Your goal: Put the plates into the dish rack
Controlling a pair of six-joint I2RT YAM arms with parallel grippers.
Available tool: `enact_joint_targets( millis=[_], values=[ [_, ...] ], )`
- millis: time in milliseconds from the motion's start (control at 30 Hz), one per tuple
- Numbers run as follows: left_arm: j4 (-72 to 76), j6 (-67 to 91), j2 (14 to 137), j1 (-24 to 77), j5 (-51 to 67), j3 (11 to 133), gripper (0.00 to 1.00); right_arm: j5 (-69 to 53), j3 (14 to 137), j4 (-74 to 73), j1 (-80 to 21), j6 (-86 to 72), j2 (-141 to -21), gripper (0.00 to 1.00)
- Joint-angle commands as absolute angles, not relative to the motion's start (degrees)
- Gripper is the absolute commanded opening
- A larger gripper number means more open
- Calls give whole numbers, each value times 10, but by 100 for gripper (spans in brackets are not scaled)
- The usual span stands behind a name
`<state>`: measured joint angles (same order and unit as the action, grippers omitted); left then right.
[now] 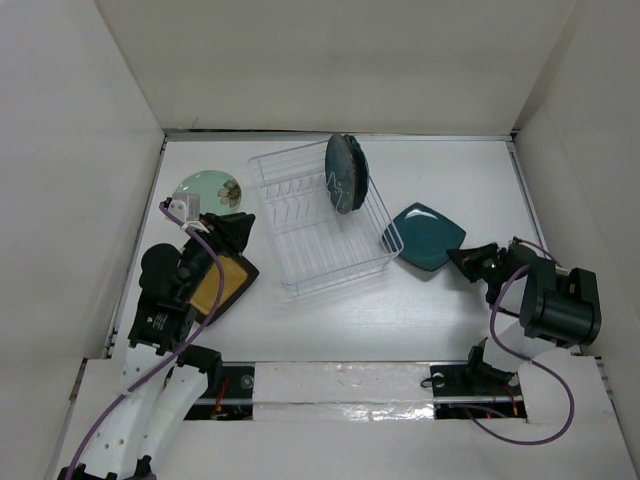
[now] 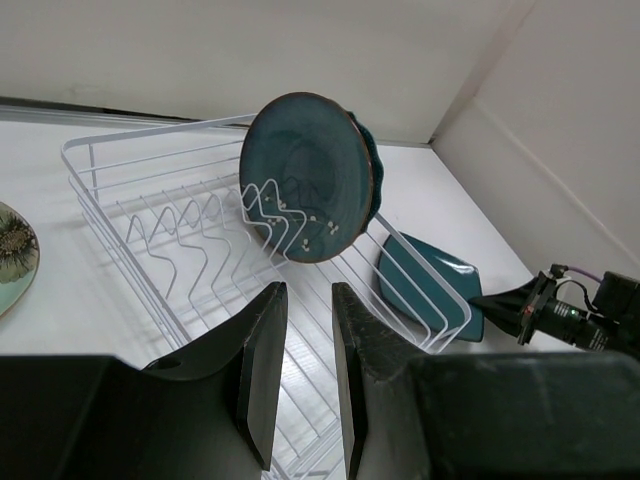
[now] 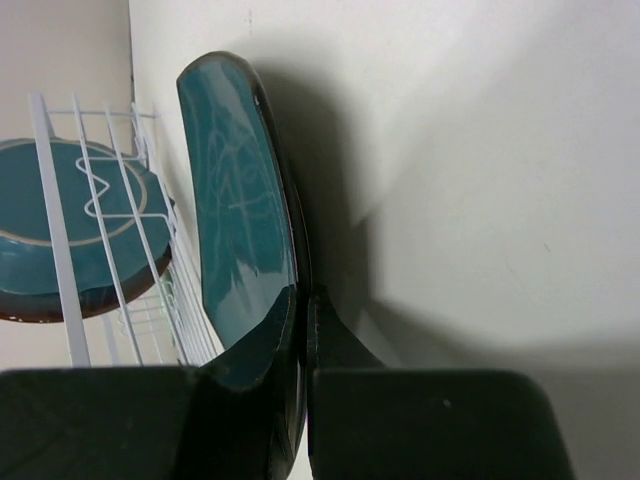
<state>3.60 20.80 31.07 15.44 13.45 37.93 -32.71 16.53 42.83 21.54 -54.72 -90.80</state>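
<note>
Here, right claw (image 1: 458,260) pinching square teal plate (image 1: 425,235), rack (image 1: 310,240) alongside

my right gripper (image 3: 302,305) pinched onto the near rim of the rounded-square teal plate (image 3: 235,190), which I see almost edge-on, dish rack (image 3: 57,230) wires just left of it, round teal plate (image 3: 25,210) behind those wires, pale table (image 3: 480,150) to the right

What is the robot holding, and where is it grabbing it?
The right gripper pinches the rounded-square teal plate by its edge. The left gripper holds nothing.
</note>
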Motion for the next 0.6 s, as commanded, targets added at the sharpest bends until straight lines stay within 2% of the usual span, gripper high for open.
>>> enact_joint_targets(
  millis=[0, 267, 567],
  values=[
    [61, 200, 316, 158, 132, 396, 22, -273, 151, 471, 220, -582, -859, 0],
    [60, 199, 323, 158, 131, 397, 21, -103, 222, 271, 166, -518, -591, 0],
    [63, 198, 322, 158, 133, 395, 21, -105, 364, 200, 143, -461, -495, 0]
  ],
)
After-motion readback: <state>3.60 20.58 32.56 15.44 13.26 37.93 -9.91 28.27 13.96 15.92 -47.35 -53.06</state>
